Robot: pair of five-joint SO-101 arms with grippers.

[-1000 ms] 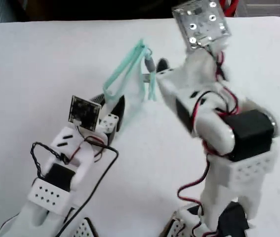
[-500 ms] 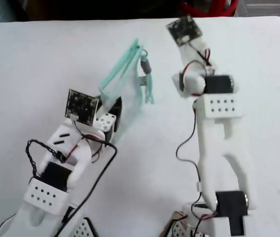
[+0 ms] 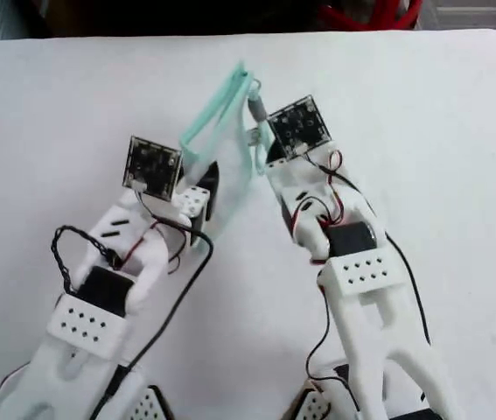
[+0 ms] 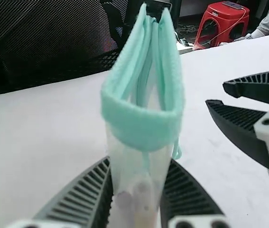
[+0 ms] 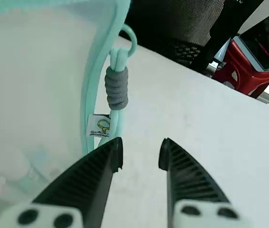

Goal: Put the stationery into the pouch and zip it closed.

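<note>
the left tool [image 4: 138, 167] is clamped on the lower end of the mint-trimmed clear pouch [image 4: 141, 109], holding it upright on edge over the white surface [image 3: 64, 105]. the left arm stretches forward and low. the right arm lies alongside. the right tool [image 5: 141, 145] is parted a little, gripping nothing, just beside the pouch's grey zipper pull [image 5: 116, 88].

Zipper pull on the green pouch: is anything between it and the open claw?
Nothing visible is. The right gripper is open, and the grey zipper pull hangs just ahead of it, at the edge of the pouch.
</note>
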